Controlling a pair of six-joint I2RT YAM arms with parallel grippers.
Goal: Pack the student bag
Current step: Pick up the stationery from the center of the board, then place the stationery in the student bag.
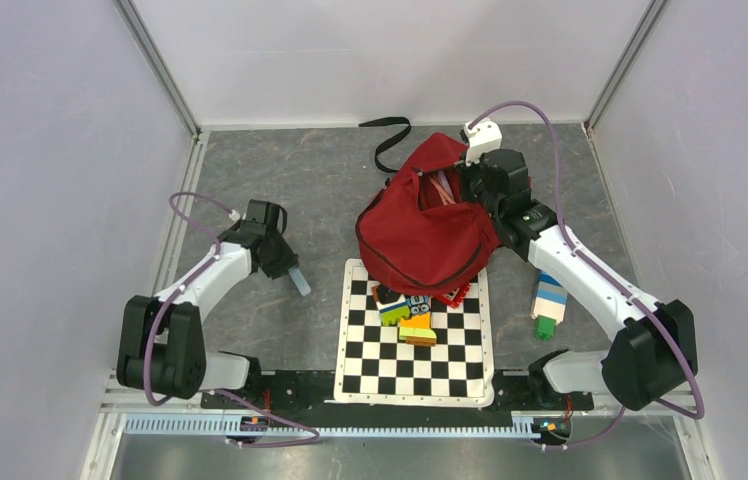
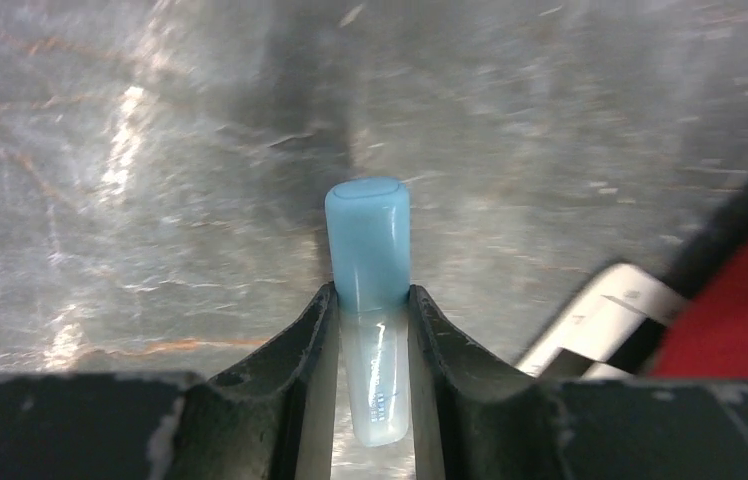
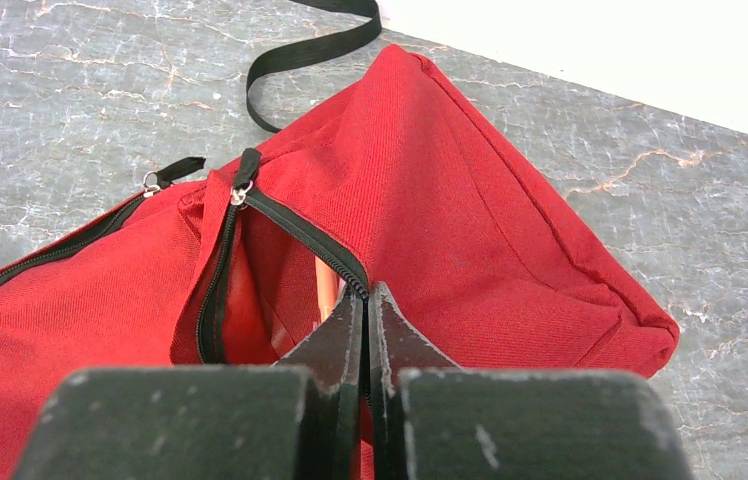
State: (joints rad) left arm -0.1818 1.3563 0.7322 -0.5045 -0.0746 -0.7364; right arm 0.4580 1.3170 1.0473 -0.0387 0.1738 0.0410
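**Top view.** A grey marbled table (image 1: 250, 170) stood within white walls. One student bag (image 1: 420, 240) lay at centre, overlapping the far edge of one checkerboard mat (image 1: 415, 360) that bore a cluster of toy blocks (image 1: 405, 315). One block stack (image 1: 549, 305) lay beside the right arm.

**Left wrist view.** The left gripper (image 2: 370, 300), well left of the bag, was clamped on one blue-capped tube (image 2: 368, 235).

**Right wrist view.** The right gripper (image 3: 365, 300), jaws closed, pinched the zipper edge at the bag's open mouth. One black strap (image 3: 310, 45) trailed beyond.
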